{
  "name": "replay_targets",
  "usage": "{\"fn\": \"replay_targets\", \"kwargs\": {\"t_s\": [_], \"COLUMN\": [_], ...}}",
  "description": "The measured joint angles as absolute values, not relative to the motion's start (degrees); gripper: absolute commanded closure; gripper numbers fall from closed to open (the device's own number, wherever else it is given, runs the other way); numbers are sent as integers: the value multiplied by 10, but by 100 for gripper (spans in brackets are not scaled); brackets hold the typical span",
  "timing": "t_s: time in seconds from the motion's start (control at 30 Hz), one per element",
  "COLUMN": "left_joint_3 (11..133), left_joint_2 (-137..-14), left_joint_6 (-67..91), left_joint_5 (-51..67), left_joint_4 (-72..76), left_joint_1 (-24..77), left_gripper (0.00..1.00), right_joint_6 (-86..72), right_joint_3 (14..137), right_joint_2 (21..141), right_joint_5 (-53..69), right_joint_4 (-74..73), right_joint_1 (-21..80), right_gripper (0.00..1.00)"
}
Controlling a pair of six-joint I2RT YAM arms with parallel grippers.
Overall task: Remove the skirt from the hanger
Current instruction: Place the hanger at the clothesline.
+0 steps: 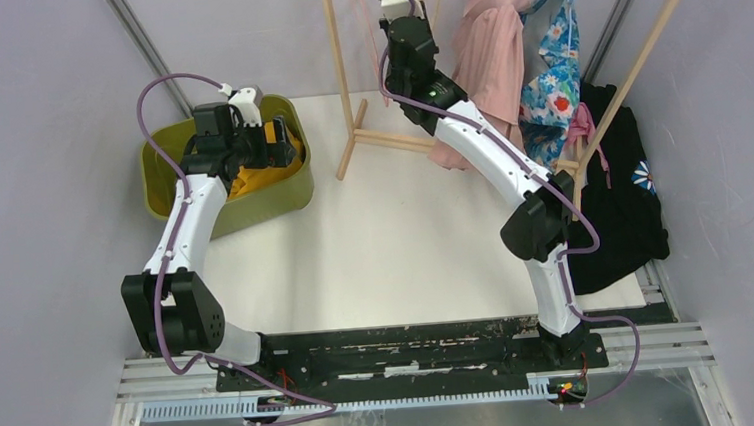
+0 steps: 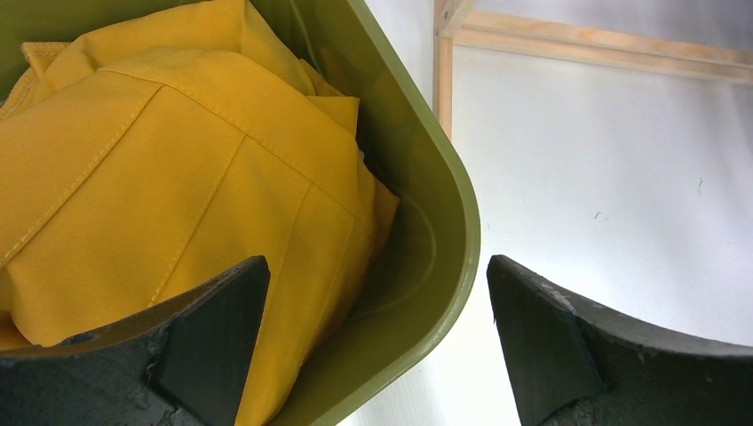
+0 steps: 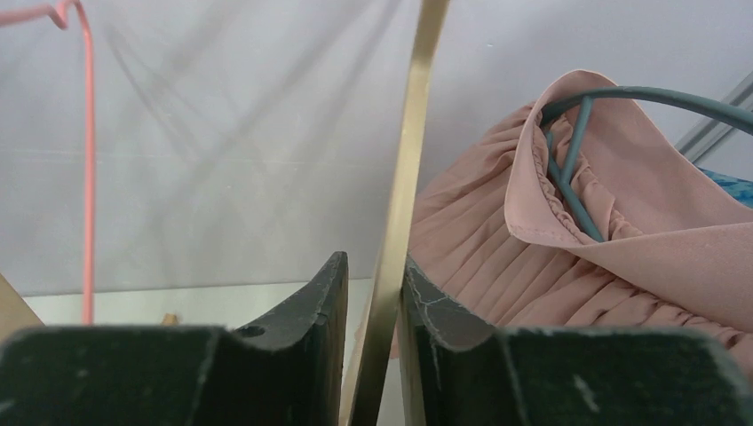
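On the left, the left pincer [image 2: 377,293] is wide open and holds nothing, above an olive-green plastic bin [image 2: 444,204] with yellow cloth [image 2: 178,177] inside. Up on the right, the right pincer [image 3: 373,275] is open a crack, with a thin wooden pole [image 3: 404,177] between its jaws. Beside it the pink pleated skirt [image 3: 550,266] hangs on its grey-blue hanger [image 3: 657,93], so that job looks undone.

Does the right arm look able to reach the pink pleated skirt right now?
Probably not directly: a thin wooden pole stands between its jaws, with the pink pleated skirt just beside it.
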State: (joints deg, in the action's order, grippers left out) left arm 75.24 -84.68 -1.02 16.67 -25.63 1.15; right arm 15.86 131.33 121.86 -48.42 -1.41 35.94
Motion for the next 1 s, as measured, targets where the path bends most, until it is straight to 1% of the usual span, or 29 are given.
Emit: {"fn": "replay_targets", "kwargs": {"t_s": [0.07,0.17,0.27,0.4,0.47,0.5,0.67,0.73,0.77,1.0], "left_joint_3": [752,752,752,750,749,749,746,746,746,742], "left_joint_2": [-847,-847,-847,-846,-846,-846,-839,-838,-837,-828], "left_joint_6": [-10,-10,-10,-10,-10,-10,-10,-10,-10,-10], "left_joint_5": [166,167,167,167,167,167,166,166,166,167], "left_joint_4": [-256,-256,-256,-256,-256,-256,-256,-256,-256,-254], "left_joint_1": [11,11,11,11,11,11,11,11,11,11], "left_gripper": [1,1,1,1,1,1,1,1,1,1], "right_joint_6": [161,164,168,184,194,199,225,242,248,292], "right_joint_3": [1309,1308,1306,1300,1290,1282,1235,1212,1203,1142], "right_joint_2": [1219,1219,1219,1217,1211,1207,1167,1145,1134,1032], "right_joint_5": [-490,-495,-503,-514,-516,-517,-521,-526,-528,-533], "right_joint_4": [-18,-20,-20,-13,-8,-5,6,20,26,60], "right_joint_1": [359,360,360,365,370,372,387,397,402,451], "right_gripper": [63,60,51,48,41,39,38,34,33,34]}}
